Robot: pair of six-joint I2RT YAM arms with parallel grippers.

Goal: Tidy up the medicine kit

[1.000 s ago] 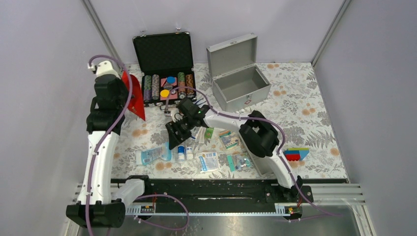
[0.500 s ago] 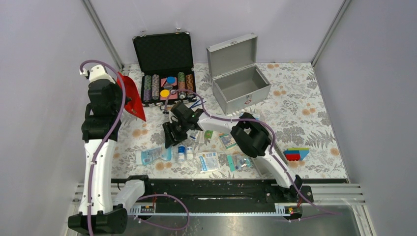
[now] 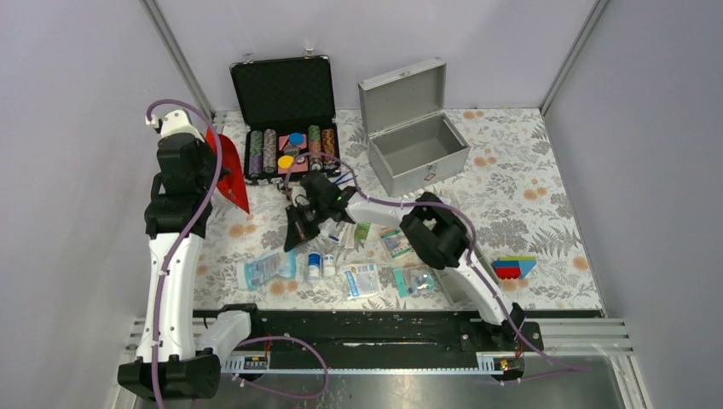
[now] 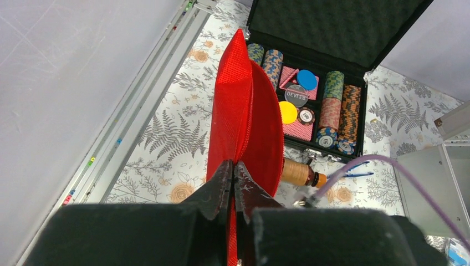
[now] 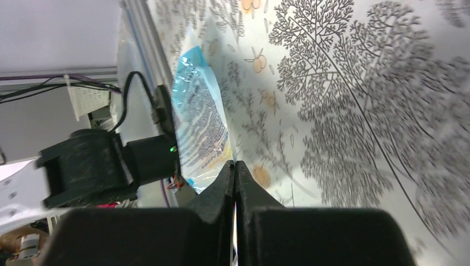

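Nearest, loose blue-and-white foil sachets [image 3: 266, 269] and small white bottles [image 3: 321, 265] lie on the floral cloth [image 3: 529, 196]. Just beyond, the right gripper [image 5: 234, 172] has its fingers pressed together, with the edge of a clear-and-blue plastic bag between them. The left gripper [image 4: 233, 178] pinches the flat red mesh pouch [image 4: 244, 122] by its edge and holds it upright. Farthest, the grey-silver metal box [image 3: 430, 164] stands open and empty. It looks rigid, smooth and likely heavy, so a wall rim seems the surest hold.

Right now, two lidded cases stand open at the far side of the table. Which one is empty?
The grey-silver metal box on the right: its inside is bare. The black case beside it holds coloured poker chips.
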